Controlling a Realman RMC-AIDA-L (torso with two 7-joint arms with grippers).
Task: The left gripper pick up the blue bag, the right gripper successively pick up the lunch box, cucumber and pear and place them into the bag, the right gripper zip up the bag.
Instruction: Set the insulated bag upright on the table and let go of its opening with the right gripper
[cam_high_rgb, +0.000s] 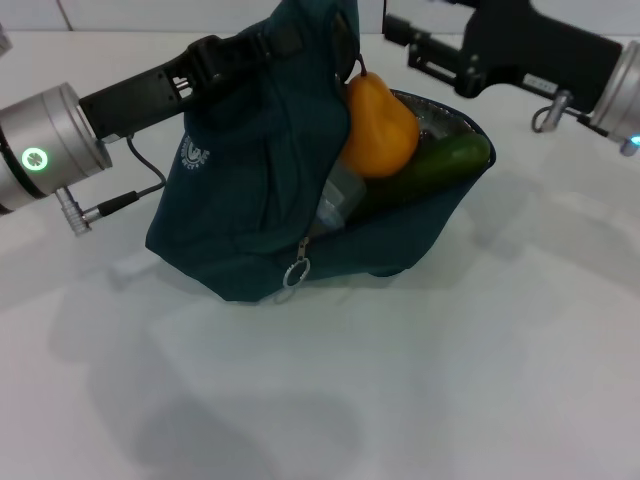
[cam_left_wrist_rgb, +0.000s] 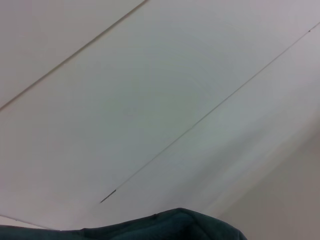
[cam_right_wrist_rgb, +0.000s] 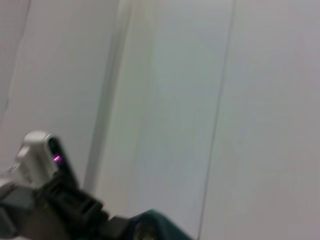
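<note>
head view: the left gripper (cam_high_rgb: 262, 48) is clenched on the upper edge of the blue bag (cam_high_rgb: 240, 190), which rests on the white table (cam_high_rgb: 420, 380). a white round emblem (cam_high_rgb: 195, 153) marks the bag's side; its writing cannot be read. a metal zipper pull (cam_high_rgb: 296, 272) hangs at the open seam. inside lie a translucent lunch box (cam_high_rgb: 338, 200), an orange-yellow pear (cam_high_rgb: 378, 125) and a dark green cucumber (cam_high_rgb: 430, 168). the right gripper (cam_high_rgb: 400, 30) hovers beyond the bag; its state cannot be told.
</note>
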